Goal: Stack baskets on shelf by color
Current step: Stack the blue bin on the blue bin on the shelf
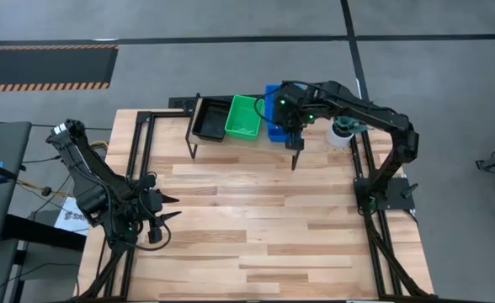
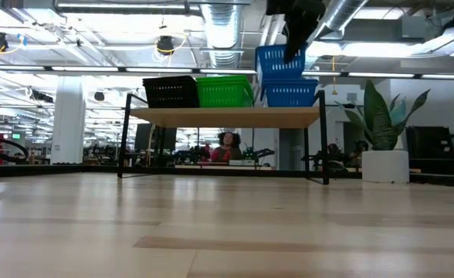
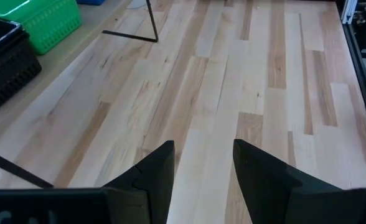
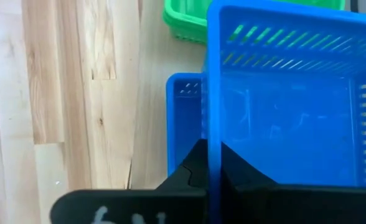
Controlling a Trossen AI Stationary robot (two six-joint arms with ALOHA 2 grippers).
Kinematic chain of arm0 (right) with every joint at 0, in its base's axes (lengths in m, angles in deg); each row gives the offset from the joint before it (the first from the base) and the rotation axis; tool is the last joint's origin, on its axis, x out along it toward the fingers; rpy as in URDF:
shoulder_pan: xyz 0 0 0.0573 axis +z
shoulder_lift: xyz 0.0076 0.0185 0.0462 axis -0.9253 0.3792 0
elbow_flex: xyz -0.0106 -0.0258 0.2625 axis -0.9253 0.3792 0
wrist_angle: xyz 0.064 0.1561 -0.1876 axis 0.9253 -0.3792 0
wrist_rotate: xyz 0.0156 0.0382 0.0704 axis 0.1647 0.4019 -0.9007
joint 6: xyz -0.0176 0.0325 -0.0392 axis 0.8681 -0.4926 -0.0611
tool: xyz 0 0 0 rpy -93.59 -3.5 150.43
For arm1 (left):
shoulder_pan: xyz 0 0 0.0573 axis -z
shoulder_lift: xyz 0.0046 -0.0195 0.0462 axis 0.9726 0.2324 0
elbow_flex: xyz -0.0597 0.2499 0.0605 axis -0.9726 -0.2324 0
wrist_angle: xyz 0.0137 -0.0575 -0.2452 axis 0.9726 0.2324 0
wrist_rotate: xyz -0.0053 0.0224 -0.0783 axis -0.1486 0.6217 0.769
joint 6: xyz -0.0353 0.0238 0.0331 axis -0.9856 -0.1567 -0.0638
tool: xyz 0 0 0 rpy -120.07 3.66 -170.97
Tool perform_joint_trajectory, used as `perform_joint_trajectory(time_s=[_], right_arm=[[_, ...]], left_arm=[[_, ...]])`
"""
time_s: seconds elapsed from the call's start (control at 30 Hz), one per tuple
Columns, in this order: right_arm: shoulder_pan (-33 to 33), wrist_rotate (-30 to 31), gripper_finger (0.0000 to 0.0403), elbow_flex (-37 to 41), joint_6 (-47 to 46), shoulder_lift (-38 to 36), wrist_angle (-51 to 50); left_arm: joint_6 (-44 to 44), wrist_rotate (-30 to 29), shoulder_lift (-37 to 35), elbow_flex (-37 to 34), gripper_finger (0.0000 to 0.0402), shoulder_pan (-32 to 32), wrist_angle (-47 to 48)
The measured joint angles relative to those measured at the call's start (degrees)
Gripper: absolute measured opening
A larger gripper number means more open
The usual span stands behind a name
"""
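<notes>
The light-wood shelf [image 2: 225, 116] stands on black legs at the table's far edge. On it, from left to right, sit a black basket [image 2: 171, 91], a green basket [image 2: 225, 90] and a blue basket [image 2: 290, 93]. My right gripper [image 2: 295, 48] hangs above the shelf's right end, shut on a second blue basket [image 2: 277, 62] held just over the lower blue one. In the high view my right gripper [image 1: 291, 114] covers most of the blue baskets [image 1: 273, 126]. My left gripper [image 1: 170, 209] waits open near the table's left edge, over bare wood. My right gripper holds the upper blue basket by one mesh side wall [image 4: 211, 118], pinched with one finger [image 4: 192, 167] outside and the other [image 4: 251, 177] inside the basket. The fingers come from above, pointing down. The basket hangs lifted above the lower blue basket [image 4: 183, 118], roughly level.
A white pot with a green plant [image 2: 383, 131] stands at the table's far right corner, just right of the shelf. The shelf's thin black legs [image 3: 150, 18] reach down to the tabletop. The slatted wooden tabletop [image 1: 264, 219] stretches open between the two arms.
</notes>
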Motion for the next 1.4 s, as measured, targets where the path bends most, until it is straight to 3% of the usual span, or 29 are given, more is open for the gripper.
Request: perform_joint_trajectory(time_s=[1.4], right_arm=[[-1.86, -0.98, 0.0020, 4.90, 1.18, -0.20, 3.91]], left_arm=[[-0.72, -0.26, 0.00, 0.00, 0.0153, 0.00, -0.02]])
